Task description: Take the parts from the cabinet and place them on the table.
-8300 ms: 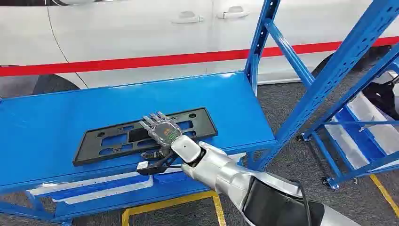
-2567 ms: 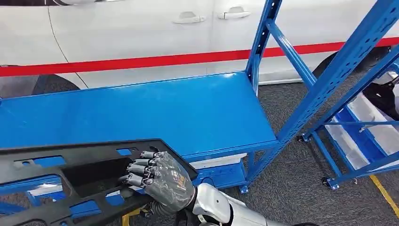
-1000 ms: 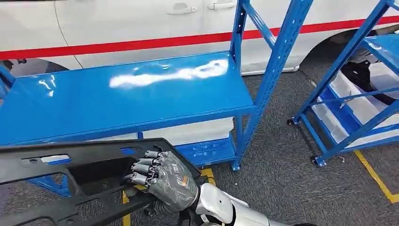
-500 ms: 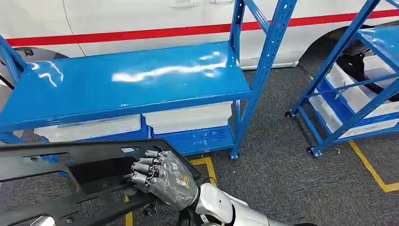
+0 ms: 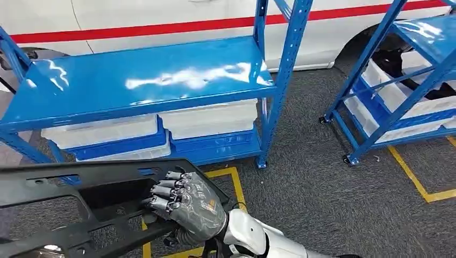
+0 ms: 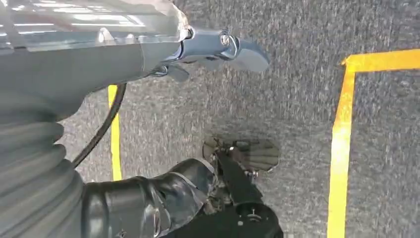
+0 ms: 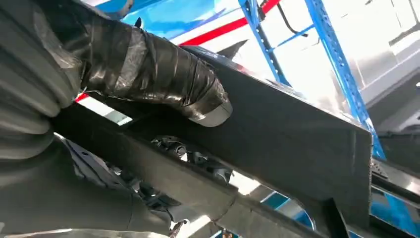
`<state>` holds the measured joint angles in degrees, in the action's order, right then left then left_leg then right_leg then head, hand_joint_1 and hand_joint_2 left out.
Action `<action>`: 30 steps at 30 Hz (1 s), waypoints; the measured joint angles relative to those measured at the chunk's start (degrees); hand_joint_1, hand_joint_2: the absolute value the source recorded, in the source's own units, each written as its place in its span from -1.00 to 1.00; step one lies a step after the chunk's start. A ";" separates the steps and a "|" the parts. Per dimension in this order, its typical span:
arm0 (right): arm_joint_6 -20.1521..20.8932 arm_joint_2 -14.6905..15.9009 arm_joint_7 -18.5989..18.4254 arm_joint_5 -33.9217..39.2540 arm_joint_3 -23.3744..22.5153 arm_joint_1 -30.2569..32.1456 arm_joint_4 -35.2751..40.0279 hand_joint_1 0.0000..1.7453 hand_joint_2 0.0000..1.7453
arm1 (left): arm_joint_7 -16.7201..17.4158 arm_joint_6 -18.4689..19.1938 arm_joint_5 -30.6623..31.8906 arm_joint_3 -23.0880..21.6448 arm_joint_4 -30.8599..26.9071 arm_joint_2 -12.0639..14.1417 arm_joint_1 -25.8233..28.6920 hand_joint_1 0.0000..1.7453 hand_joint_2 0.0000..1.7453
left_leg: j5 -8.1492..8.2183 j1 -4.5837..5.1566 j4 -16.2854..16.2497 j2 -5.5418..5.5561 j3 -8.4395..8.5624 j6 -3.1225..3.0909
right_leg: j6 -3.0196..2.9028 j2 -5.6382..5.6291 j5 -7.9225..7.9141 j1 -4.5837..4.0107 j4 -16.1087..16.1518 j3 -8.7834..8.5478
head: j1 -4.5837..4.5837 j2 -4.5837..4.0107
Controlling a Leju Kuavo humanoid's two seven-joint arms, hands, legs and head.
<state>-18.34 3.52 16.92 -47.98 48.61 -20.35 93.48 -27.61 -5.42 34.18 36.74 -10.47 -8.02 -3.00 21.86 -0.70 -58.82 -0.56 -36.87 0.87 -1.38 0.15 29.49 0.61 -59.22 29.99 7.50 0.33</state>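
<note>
In front of me stands a blue metal rack (image 5: 145,80), its glossy top shelf catching streaks of light. Under that shelf sit white bins (image 5: 207,118) on a lower blue shelf. Behind the rack is a white car (image 5: 161,13) with a red stripe. To the rack's right stands a second blue rack (image 5: 398,80). Grey carpet (image 5: 312,193) with yellow tape lines (image 5: 414,177) covers the floor.

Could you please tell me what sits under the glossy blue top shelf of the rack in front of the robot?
Under the glossy blue metal shelf sit white plastic bins on a lower blue shelf. The shelf above covers their contents, and the black plastic frame part hides the lower left corner.
</note>
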 joint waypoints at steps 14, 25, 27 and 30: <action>-0.31 -0.24 0.04 0.37 0.07 0.10 -0.26 1.00 1.00 | 0.07 0.13 0.04 0.46 -0.07 0.07 -0.37 -1.00 1.00 | 9.31 0.46 2.25 0.42 11.09 -0.66 | 0.80 0.77 -9.11 -0.07 -0.27 8.95 | -0.13 0.00; -0.81 -0.11 0.00 -0.15 0.07 0.40 -0.59 1.00 1.00 | -0.20 1.27 0.13 0.98 -0.07 -0.07 -0.24 -1.00 1.00 | 2.88 0.08 1.47 -0.28 2.87 -2.01 | 1.62 0.13 -3.69 0.15 -8.61 4.36 | -0.09 -0.02; -0.87 -0.13 -0.07 0.24 0.07 0.45 -0.59 1.00 1.00 | -0.24 1.22 0.24 1.01 -0.07 -0.17 -0.22 -1.00 1.00 | 2.50 0.33 0.70 -0.16 2.30 -1.43 | 1.08 0.15 0.49 -0.28 -0.39 -0.93 | -0.13 0.00; -0.87 -0.15 -0.13 0.63 0.07 0.71 -0.59 1.00 1.00 | -0.33 1.16 0.26 1.14 -0.07 -0.18 -0.27 -1.00 1.00 | 1.60 0.23 0.88 -0.24 2.01 -0.19 | 0.21 0.03 0.44 -0.47 0.30 -0.44 | -0.09 0.00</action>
<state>-19.21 3.37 16.79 -47.34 48.68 -19.63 92.89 -27.93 -4.26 34.45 37.88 -10.54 -8.20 -3.28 23.47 -0.47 -57.93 -0.80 -34.86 0.68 -1.17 0.18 29.94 0.15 -58.92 29.56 7.41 0.33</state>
